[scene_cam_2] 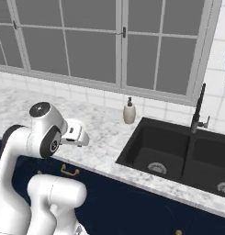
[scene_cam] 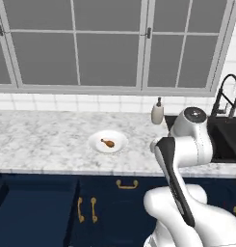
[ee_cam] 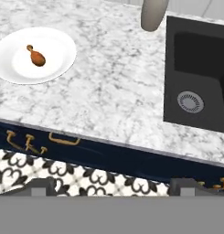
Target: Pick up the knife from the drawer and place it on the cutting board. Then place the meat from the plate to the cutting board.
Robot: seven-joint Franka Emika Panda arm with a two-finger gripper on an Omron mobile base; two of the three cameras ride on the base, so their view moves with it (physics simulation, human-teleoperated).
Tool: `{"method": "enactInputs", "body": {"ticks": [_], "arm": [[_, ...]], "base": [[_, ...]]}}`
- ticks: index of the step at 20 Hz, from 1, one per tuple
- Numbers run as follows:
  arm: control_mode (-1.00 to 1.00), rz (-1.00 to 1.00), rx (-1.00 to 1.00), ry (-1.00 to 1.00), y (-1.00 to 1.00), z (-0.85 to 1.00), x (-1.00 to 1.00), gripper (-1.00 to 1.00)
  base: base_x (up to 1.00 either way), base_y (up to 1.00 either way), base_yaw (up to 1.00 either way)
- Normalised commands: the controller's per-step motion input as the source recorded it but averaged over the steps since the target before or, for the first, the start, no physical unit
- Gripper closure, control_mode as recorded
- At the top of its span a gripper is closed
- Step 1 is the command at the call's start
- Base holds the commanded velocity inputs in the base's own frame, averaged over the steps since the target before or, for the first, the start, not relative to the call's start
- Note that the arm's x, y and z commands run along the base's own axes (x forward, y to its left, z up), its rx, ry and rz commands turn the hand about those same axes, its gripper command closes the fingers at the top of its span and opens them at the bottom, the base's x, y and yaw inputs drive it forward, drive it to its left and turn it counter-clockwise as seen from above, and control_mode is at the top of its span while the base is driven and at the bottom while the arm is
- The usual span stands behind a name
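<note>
While base cameras differ, left meat (scene_cam: pixel 108 143), right sink (scene_cam_2: pixel 178 156)

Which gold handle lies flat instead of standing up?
The short curved handle under the counter edge lies sideways. The two handles lower left of it stand upright, side by side.

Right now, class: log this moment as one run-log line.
gripper: open, holding nothing | drumstick: on white plate | soap dispenser: beside black sink | drawer: open
</note>
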Motion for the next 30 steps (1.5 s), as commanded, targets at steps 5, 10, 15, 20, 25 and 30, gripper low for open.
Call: {"method": "enactInputs", "body": {"ticks": [5, 10, 15, 20, 25, 30], "arm": [[1.0, 0.0, 0.0, 0.0, 0.0, 0.0, 0.0, -1.0], [-1.0, 0.05, -0.02, 0.03, 0.17, -0.24, 0.3, -1.0], [-1.0, 0.12, 0.0, 0.0, -0.37, -0.33, 0.12, -1.0], [-1.0, 0.1, 0.01, 0.0, -0.51, -0.27, 0.07, -1.0], [-1.0, 0.01, 0.01, 0.0, -0.23, -0.07, 0.0, -1.0], [-1.0, 0.05, 0.0, 0.04, -0.04, -0.22, 0.2, -1.0]], "base": [[0.81, 0.97, 0.0], [0.29, 0.34, 0.01], [0.0, 0.0, 0.0], [0.0, 0.0, 0.0], [0.0, 0.0, 0.0], [0.0, 0.0, 0.0]]}}
